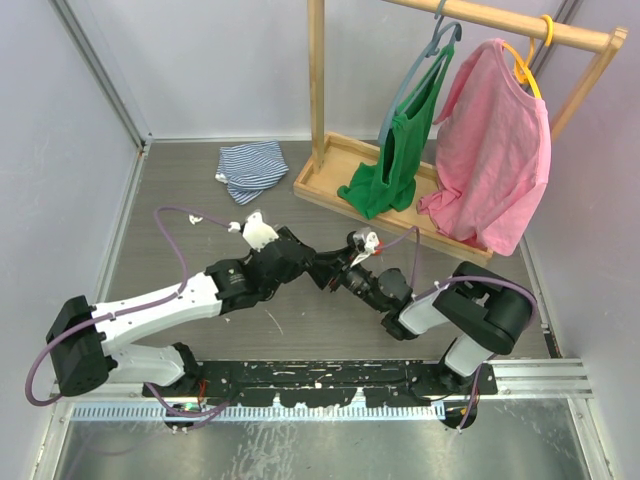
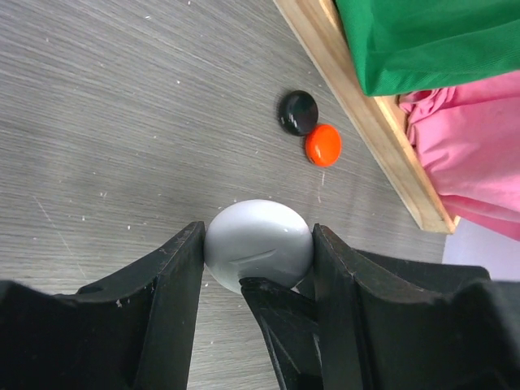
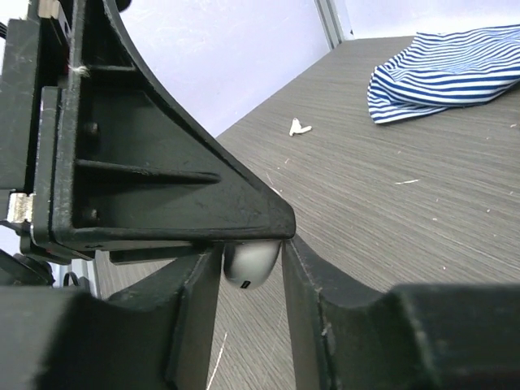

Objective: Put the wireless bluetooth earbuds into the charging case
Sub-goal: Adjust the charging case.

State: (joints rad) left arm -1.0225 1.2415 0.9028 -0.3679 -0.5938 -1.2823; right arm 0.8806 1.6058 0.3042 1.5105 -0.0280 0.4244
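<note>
A closed white rounded charging case is off the table, pinched between the fingers of my left gripper. In the right wrist view the same case sits between the fingers of my right gripper, which also grips it, with a left finger crossing above. In the top view the left gripper and the right gripper meet at mid-table and hide the case. A black round puck and an orange one lie together by the wooden tray. The loose earbuds show on the table.
A wooden clothes rack base stands at the back right, with a green top and a pink shirt hanging over it. A striped cloth lies at the back. The small white earbuds lie on the table.
</note>
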